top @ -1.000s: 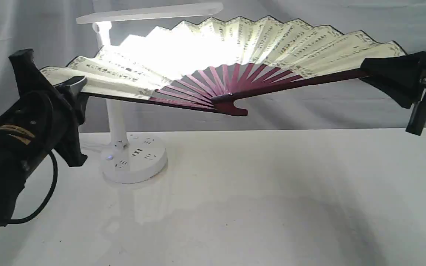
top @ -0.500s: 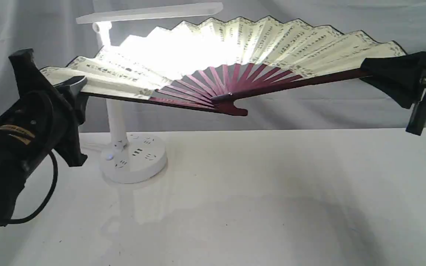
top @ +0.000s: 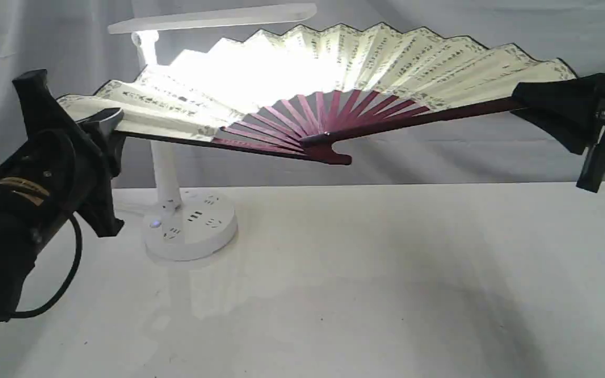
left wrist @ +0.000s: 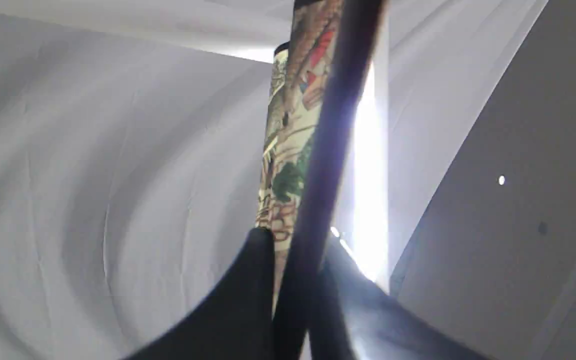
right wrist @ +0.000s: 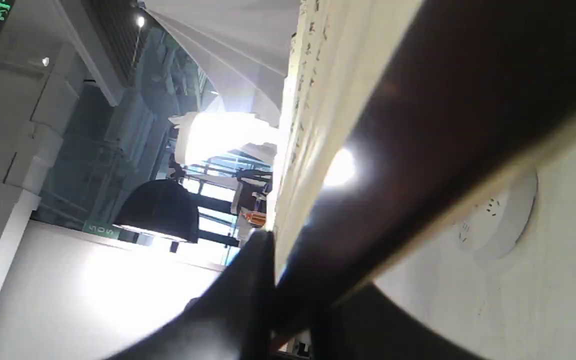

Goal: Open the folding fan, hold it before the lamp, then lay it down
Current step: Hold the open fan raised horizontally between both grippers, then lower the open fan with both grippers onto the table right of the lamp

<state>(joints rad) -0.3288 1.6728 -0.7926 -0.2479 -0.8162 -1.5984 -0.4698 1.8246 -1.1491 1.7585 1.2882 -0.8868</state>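
Nothing has visibly moved since a second ago: our left gripper [top: 107, 123] and right gripper [top: 525, 98] each stay pinched shut on an outer guard of the folding fan [top: 365, 63], spread wide in the air before the lit lamp [top: 189, 233]. Its long axis runs side to side between our grippers, with the table [top: 386, 273] directly below, so we judge both arms must lower together.

Left gripper [top: 109, 124] and right gripper [top: 519, 97] aloft, both tight on the folding fan [top: 386, 58]

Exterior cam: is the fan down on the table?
No, the folding fan hangs spread open in the air, one end held in the left gripper and the other in the right gripper, clear of the table.
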